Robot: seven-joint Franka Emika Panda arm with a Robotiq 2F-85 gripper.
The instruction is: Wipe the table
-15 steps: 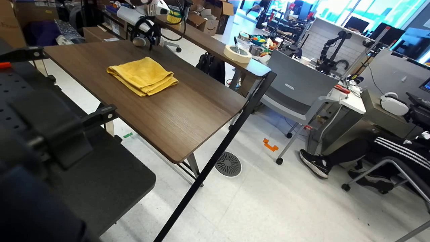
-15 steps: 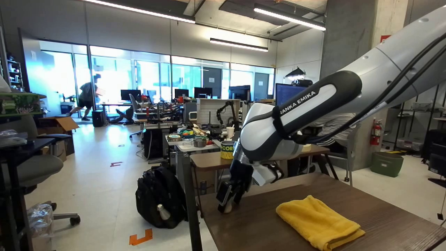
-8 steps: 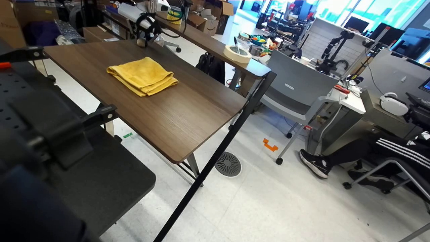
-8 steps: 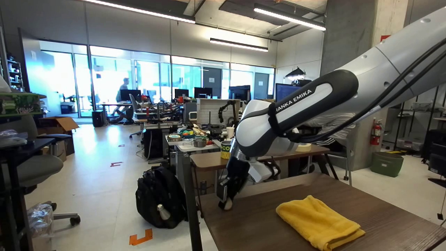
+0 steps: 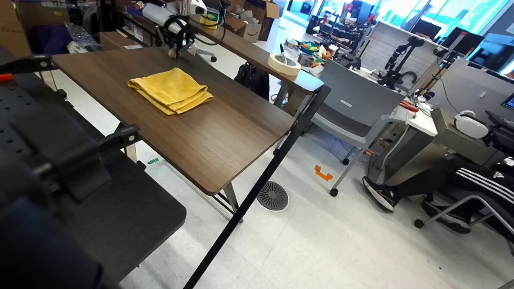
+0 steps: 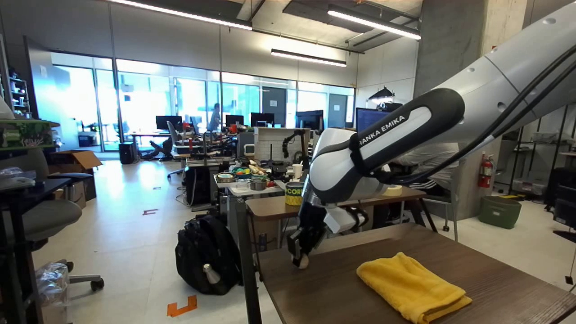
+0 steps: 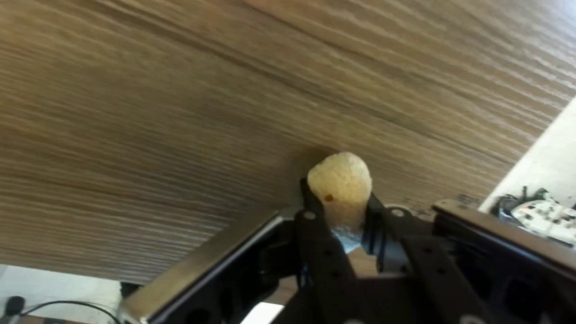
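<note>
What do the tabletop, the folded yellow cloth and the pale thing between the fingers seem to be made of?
The tabletop: wood or wood-effect laminate, satin; brown grain, soft sheen.
The folded yellow cloth: probably microfibre or terry, matt, with fuzzy nap.
The pale thing: perhaps foam or felt, matt and slightly rough, but blur leaves this open.

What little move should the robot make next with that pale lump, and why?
Probably a small lift, I'd say: the end effector is shut on the pale lump, on or barely above the table, while the folded yellow cloth lies apart. Raising the lump should free that spot for wiping.
</note>
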